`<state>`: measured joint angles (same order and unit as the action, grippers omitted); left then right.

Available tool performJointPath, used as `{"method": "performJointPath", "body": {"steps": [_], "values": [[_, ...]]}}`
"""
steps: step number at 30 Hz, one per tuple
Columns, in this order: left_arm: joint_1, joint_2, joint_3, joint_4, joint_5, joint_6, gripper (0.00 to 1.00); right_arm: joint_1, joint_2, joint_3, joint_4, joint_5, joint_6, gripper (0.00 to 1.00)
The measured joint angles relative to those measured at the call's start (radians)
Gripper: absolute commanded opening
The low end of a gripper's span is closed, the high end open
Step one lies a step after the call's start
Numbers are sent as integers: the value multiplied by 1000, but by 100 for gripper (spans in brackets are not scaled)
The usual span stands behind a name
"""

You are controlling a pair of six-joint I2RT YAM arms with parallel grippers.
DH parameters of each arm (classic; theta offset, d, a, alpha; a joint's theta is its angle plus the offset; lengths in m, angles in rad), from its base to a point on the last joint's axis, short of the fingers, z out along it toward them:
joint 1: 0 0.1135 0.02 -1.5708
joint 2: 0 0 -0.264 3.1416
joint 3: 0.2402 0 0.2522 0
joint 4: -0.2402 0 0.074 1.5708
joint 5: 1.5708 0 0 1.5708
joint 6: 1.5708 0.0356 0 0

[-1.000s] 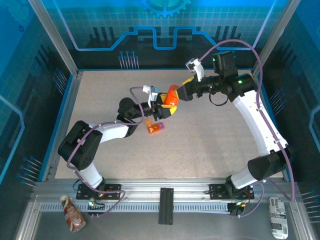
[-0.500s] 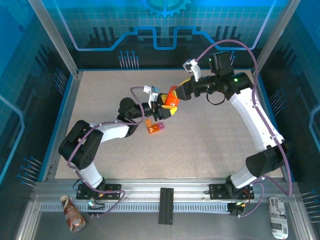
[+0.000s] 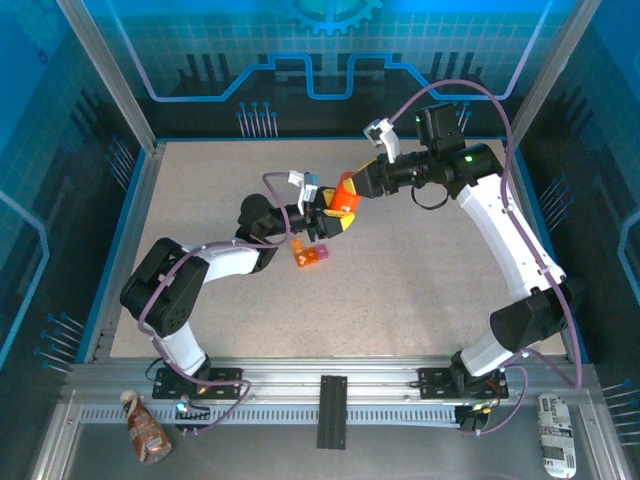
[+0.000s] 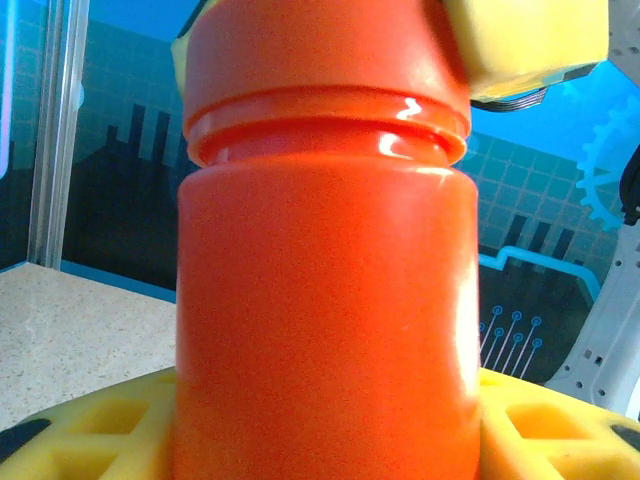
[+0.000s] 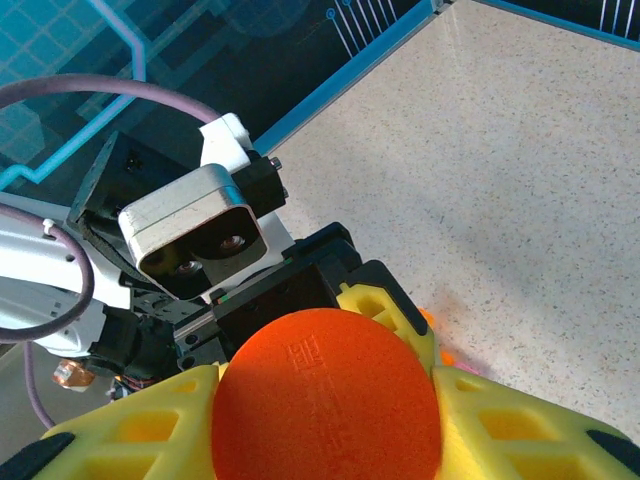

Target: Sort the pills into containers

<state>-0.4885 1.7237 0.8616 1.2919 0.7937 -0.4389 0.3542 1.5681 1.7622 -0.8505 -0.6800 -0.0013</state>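
An orange bottle (image 3: 343,196) hangs upright above the table's middle. My left gripper (image 3: 333,220) is shut on its body (image 4: 325,320), with a yellow finger (image 4: 90,420) on each side. My right gripper (image 3: 354,186) comes in from the right and is shut on the bottle's orange cap (image 5: 325,400); its yellow fingers (image 5: 130,430) press both sides of the cap. The containers (image 3: 308,255), a small orange box with a pink end, lie on the table just below the bottle. The pills are hidden.
The speckled tabletop (image 3: 420,270) is bounded by blue walls and a metal frame. Both arms meet over the middle. The left wrist camera (image 5: 195,230) sits just behind the bottle in the right wrist view.
My right gripper has slid a little left over the bottle's cap and closed on it. The left arm and the bottle have stayed in place.
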Motion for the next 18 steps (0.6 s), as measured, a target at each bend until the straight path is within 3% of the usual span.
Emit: {"method": "performJointPath", "body": {"steps": [11,18], "values": [[4,-11,0,-112,-19,101,0,77,-77,-133,147,220,90,38],[2,-39,-42,-191,-143,183,0,116,-92,-250,325,331,298,38]]}}
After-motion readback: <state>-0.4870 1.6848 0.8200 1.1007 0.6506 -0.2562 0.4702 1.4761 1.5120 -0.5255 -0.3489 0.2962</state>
